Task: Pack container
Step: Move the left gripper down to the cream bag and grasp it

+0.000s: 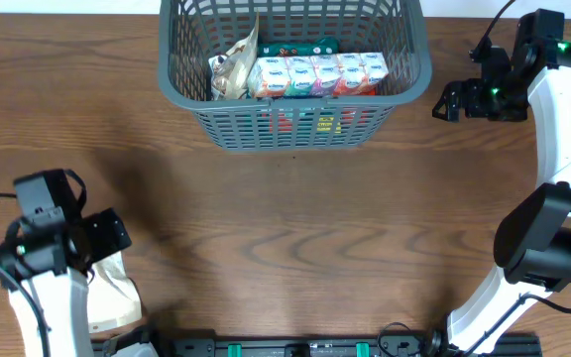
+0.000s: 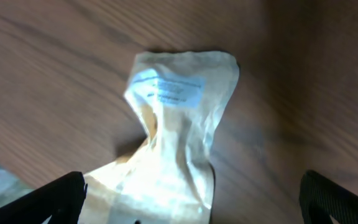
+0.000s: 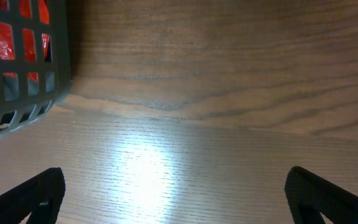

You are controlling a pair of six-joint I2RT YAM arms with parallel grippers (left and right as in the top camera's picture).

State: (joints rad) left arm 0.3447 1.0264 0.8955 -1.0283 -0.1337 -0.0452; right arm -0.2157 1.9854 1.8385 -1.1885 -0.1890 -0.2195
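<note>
Left gripper point(image 2: 191, 183) is hanging with its two dark fingers point(image 2: 67, 196) spread wide apart, gripping nothing. A crumpled pale paper pouch point(image 2: 173, 124) is lying flat on the wooden table point(image 1: 295, 228) directly beneath it. The pouch's wider end is sitting between the fingers, and its narrow waist and flared top are stretching ahead of them. A small white label with blue print point(image 2: 166, 88) is showing on the end of the pouch farthest from the gripper. The left finger is sitting just beside the pouch's edge, while the right finger is well apart from it. The right one is not touching the pouch, but whether the left one is touching it cannot be told.

Right gripper point(image 3: 174, 177) is also standing open, its fingertips point(image 3: 45, 190) wide apart over bare wood with nothing between them. The container point(image 3: 17, 62), a dark grey lattice basket, is sitting ahead of this gripper and off to its left. Only one rounded corner is showing in the wrist view, with something red point(image 3: 5, 37) visible through the slots.

From overhead, the container point(image 1: 246, 124) is sitting at the far edge of the table, well away from the left gripper point(image 1: 107, 238) and near the right gripper point(image 1: 449, 102). Inside it, a row of small pastel cartons point(image 1: 315, 74) is standing side by side. A crumpled pale bag point(image 1: 234, 69) is leaning just to the left of the row.
</note>
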